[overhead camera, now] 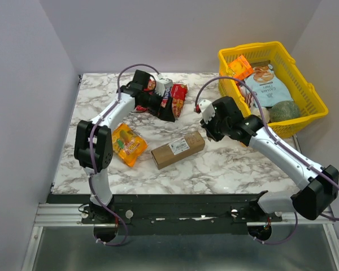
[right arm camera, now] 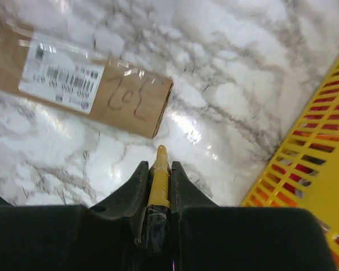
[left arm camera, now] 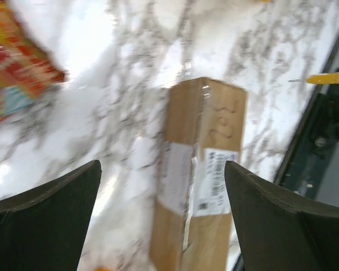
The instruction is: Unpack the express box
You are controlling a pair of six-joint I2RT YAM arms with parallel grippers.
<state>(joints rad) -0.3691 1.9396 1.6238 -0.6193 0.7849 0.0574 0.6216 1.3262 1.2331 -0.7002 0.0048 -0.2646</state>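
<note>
a: where did the express box (overhead camera: 178, 149) lie?
b: flat on the marble desk (overhead camera: 231, 164), toward the middle front, between the two arms, white label up and taped seam shut. an orange snack bag (overhead camera: 127, 144) lay near its left end.
a: and the end effectors?
b: the left end effector (left arm camera: 163, 169) was released, fingers spread wide, hovering above the box. the right end effector (right arm camera: 158, 167) was clenched on a slim yellow tool (right arm camera: 160, 153), its tip pointing at the box's end, near but apart. a yellow basket (overhead camera: 305, 93) stood at the right rear.
</note>
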